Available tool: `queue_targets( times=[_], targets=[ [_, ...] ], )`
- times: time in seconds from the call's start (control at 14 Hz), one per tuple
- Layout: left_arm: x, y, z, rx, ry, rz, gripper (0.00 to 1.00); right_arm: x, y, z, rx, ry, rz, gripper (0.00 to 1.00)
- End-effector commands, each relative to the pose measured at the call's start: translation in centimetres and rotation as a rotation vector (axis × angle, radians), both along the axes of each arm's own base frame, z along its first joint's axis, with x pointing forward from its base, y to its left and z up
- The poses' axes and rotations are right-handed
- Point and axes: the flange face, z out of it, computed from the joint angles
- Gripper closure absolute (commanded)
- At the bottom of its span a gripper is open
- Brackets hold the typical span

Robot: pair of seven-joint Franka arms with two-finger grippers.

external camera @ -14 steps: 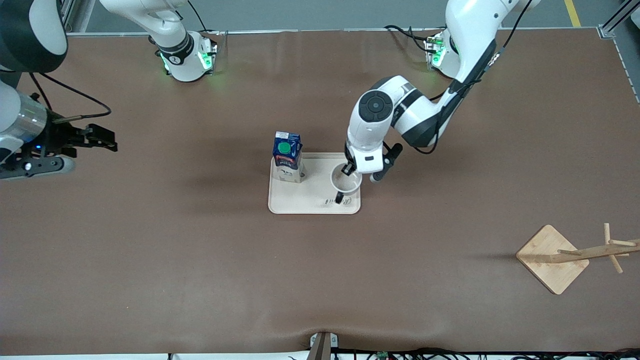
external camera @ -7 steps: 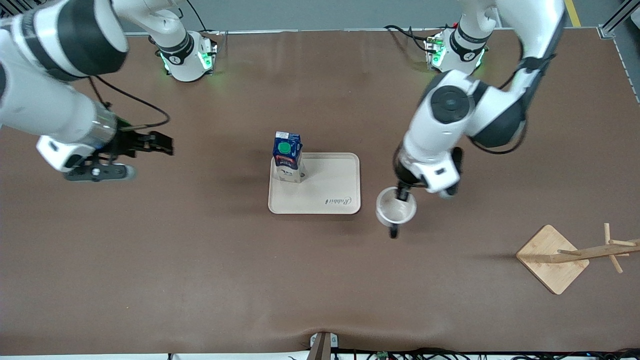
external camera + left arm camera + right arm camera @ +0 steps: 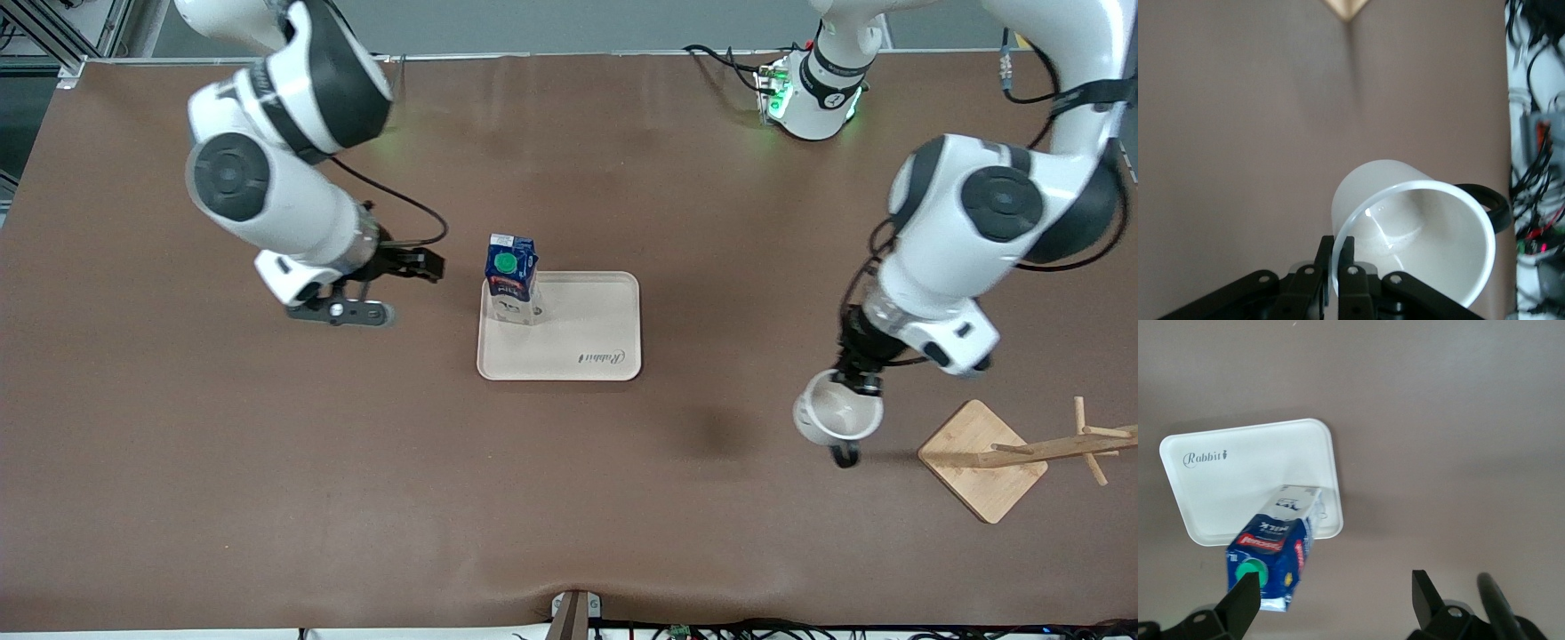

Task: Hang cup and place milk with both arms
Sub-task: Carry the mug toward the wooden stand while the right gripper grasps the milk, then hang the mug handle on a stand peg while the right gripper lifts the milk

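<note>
Front view shows the left gripper (image 3: 861, 384), clamped on the cup (image 3: 837, 416), has carried it off the tray (image 3: 605, 324) toward the rack (image 3: 985, 460), while the open right gripper (image 3: 422, 264) has neared the milk (image 3: 511, 277), upright on the tray.

white cup (image 3: 836, 416), blue milk (image 3: 510, 277), cream tray (image 3: 578, 342).

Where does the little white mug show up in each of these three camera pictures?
Front view: the cup hangs from the left gripper, beside the wooden rack.
Left wrist view: the cup is in the lower middle, rim pinched.
Right wrist view: not in it.
Shared landmark: the rack's base corner.
</note>
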Motion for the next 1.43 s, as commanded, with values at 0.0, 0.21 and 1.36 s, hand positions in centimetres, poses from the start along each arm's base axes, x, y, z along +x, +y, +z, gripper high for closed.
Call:
queue_targets(
  times=[0.0,0.21,1.36],
  targets=[
    [0.3,3.1,2.0,0.021,-0.035,0.007,1.00,-0.9,4.3,-2.9,-0.015,0.016,-0.031,0.00],
    [0.2,6.0,4.2,0.020,-0.101,0.045,1.00,-2.2,6.9,-5.3,-0.039,0.044,-0.002,0.00],
    [-5.5,16.3,0.2,0.106,-0.375,-0.102,1.00,-5.5,11.6,-9.8,-0.084,0.058,0.015,0.00]
  ],
)
